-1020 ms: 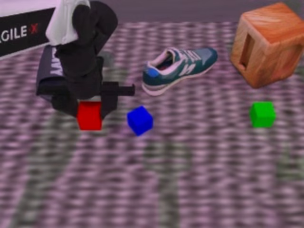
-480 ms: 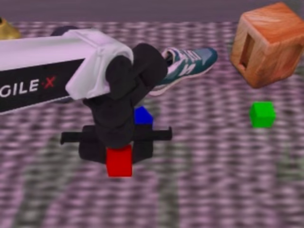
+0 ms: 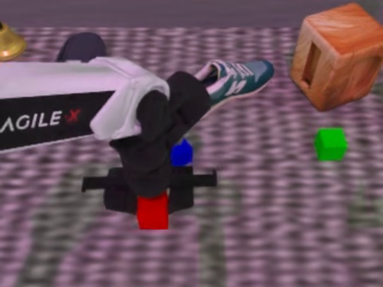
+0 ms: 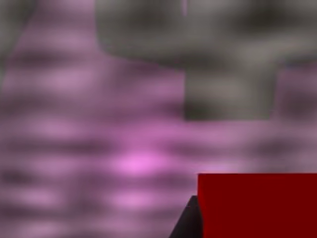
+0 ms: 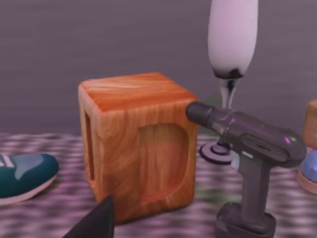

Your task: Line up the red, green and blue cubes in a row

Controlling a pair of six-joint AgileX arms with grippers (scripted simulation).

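My left gripper [image 3: 152,208] is shut on the red cube [image 3: 152,213], near the table's front, left of centre. In the left wrist view the red cube [image 4: 257,206] fills the lower corner with one dark finger [image 4: 188,224] against its side. The blue cube [image 3: 182,153] sits just behind the gripper, partly hidden by the arm. Far off on the right lies the green cube [image 3: 330,144], alone. My right gripper [image 5: 99,220] is out of the top view and parked, facing the wooden cube.
A teal sneaker [image 3: 233,81] lies behind the blue cube. A large wooden cube with a slot [image 3: 335,57] stands back right, with a grey drill [image 5: 252,148] and a tall white glass [image 5: 232,39] beside it. A gold bell [image 3: 9,42] is back left.
My left arm has swung the red cube from beside the blue cube's left toward the front and right, then lowered slightly. The blue and green cubes have not moved.
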